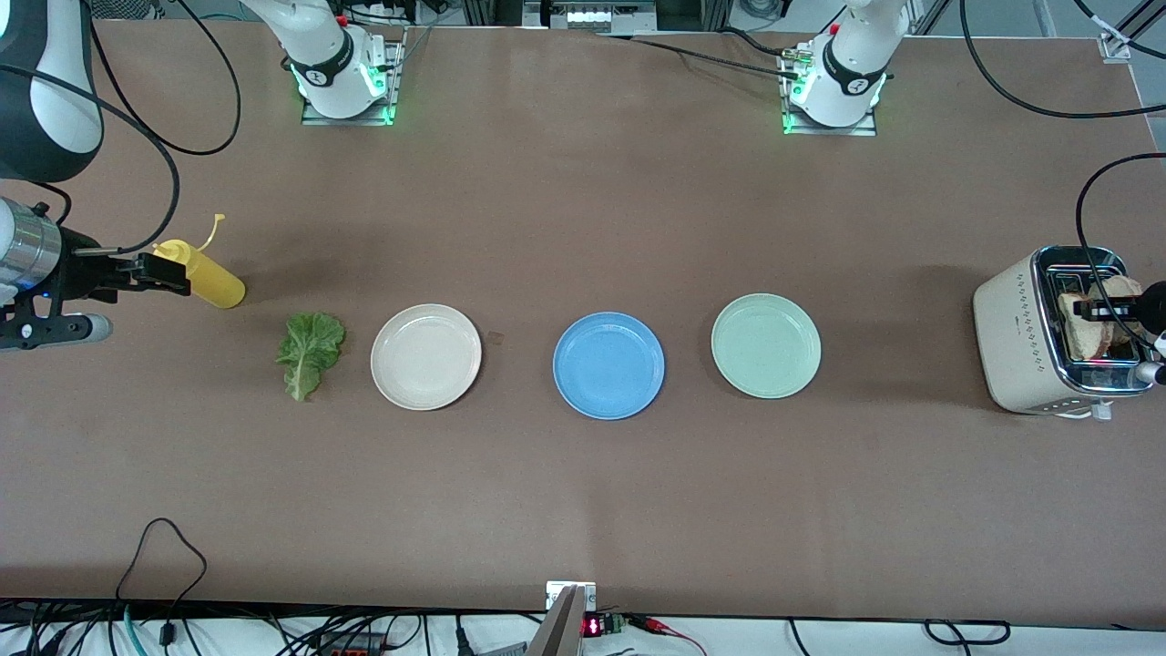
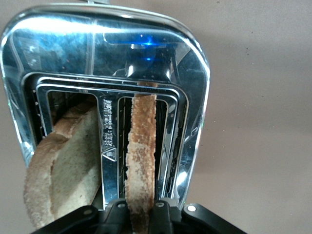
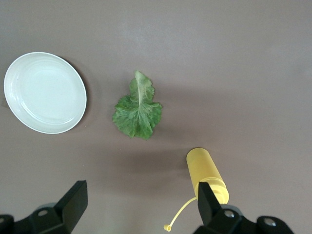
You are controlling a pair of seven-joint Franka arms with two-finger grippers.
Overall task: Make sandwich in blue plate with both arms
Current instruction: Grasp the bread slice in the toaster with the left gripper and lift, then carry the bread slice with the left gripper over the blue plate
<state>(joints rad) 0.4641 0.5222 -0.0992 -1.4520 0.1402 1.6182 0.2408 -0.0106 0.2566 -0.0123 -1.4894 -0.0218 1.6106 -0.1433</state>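
Starting at the right arm's end of the counter, the right end effector (image 1: 168, 275) hangs with its fingers spread wide and nothing between them, over the yellow squeeze bottle (image 1: 205, 276) that stands upright there; this arm looks to be waiting. Just beside the bottle and a touch nearer the front camera, the green lettuce leaf (image 1: 310, 352) lies flat on the bare counter, untouched. Next along the row comes the cream-white plate (image 1: 425, 356), nothing on it. Then the blue plate (image 1: 608, 365) in the middle of the counter, and it holds nothing at all, so no part of the sandwich is built yet. The pale mint-green plate (image 1: 765, 345) next to it is bare too. Now to the left arm's end, where the action is: the toaster (image 1: 1025, 342) stands with two slices of bread poking out of its slots, and the left end effector (image 2: 142, 209) is down on top of it, fingers pressed together on the thinner bread slice (image 2: 141, 156), pinching its upper edge while the slice is seated in its slot. The thicker slice (image 2: 63, 165) leans in the neighbouring slot, free. My read is that the job is barely begun: first bread gripped but not yet lifted, with carry to the blue plate, lettuce and second slice all left to do.
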